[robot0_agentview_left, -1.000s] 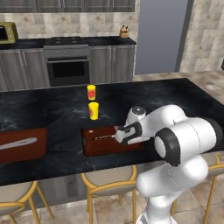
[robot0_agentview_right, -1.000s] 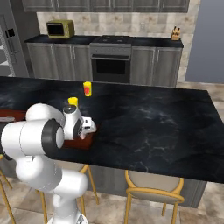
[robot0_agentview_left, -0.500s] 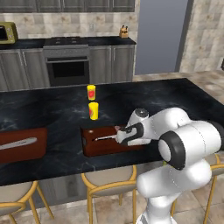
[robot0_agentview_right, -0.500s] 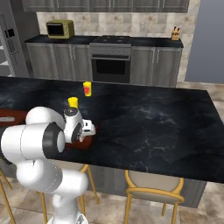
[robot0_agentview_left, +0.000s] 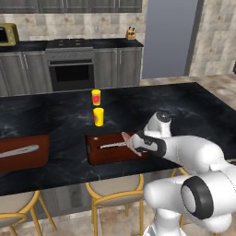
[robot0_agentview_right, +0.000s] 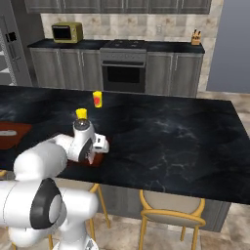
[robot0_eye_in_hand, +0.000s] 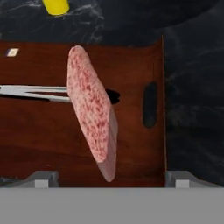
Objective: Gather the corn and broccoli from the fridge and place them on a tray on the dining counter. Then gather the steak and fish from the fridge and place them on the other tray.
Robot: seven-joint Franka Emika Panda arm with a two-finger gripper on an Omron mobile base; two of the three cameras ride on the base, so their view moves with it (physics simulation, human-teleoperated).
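- Low in the hand view, gripper [robot0_eye_in_hand: 111, 177] spread wide, grey fingertips [robot0_eye_in_hand: 41, 178] at the bottom corners, well clear of the meat on both sides.
- Between those tips, the steak [robot0_eye_in_hand: 92, 114] on edge, pink and marbled, tilted from upper left to lower centre, nothing clamping it; touching the wood or not, cannot tell.
- Underneath, the brown tray [robot0_eye_in_hand: 131, 65] with a dark slot handle near its right rim, resting on the dining counter [robot0_eye_in_hand: 192, 87].
- Left centre of the hand view, thin silvery tongs [robot0_eye_in_hand: 33, 92] lying across the tray, passing behind the steak.
- In the left base view, mid-frame, same steak [robot0_agentview_left: 131, 142] at the gripper [robot0_agentview_left: 134, 144], over the right end of the tray [robot0_agentview_left: 108, 154]; tongs [robot0_agentview_left: 113, 145] along the tray top.
- Far left edge, a second brown tray [robot0_agentview_left: 27, 159] with a long pale item on it.
- Further back on the slab, two yellow cups [robot0_agentview_left: 98, 116] with red labels, one behind the other.
- Beyond, upper part of the frame, dark cabinets with an oven [robot0_agentview_left: 70, 69], a yellow microwave [robot0_agentview_left: 8, 34] at upper left.
- In the right base view, gripper [robot0_agentview_right: 93, 155] at lower left, over the tray's edge.
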